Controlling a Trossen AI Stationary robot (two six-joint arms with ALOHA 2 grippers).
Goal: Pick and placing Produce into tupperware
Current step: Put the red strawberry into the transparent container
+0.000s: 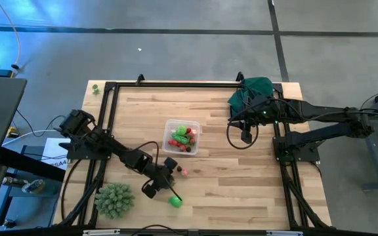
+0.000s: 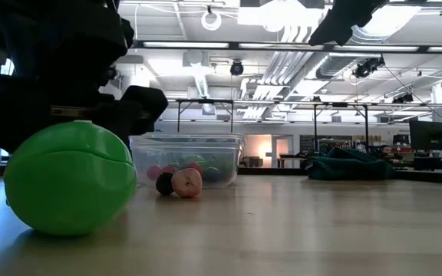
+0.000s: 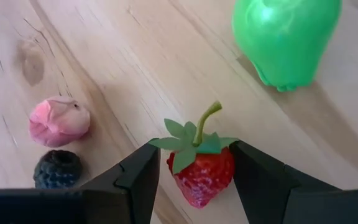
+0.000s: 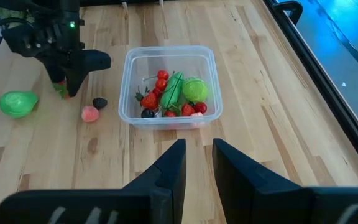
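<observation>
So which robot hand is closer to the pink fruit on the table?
Left. The left gripper, with a strawberry between its fingers, sits right beside the pink fruit. The right gripper waits beyond the tupperware.

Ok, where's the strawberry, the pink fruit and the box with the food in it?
strawberry (image 3: 202, 176): left wrist view, on its red body between the left claw's fingers.
pink fruit (image 3: 59, 121): left wrist view, on its rounded top.
clear box (image 4: 131, 65): right wrist view, on its side rim.
</observation>
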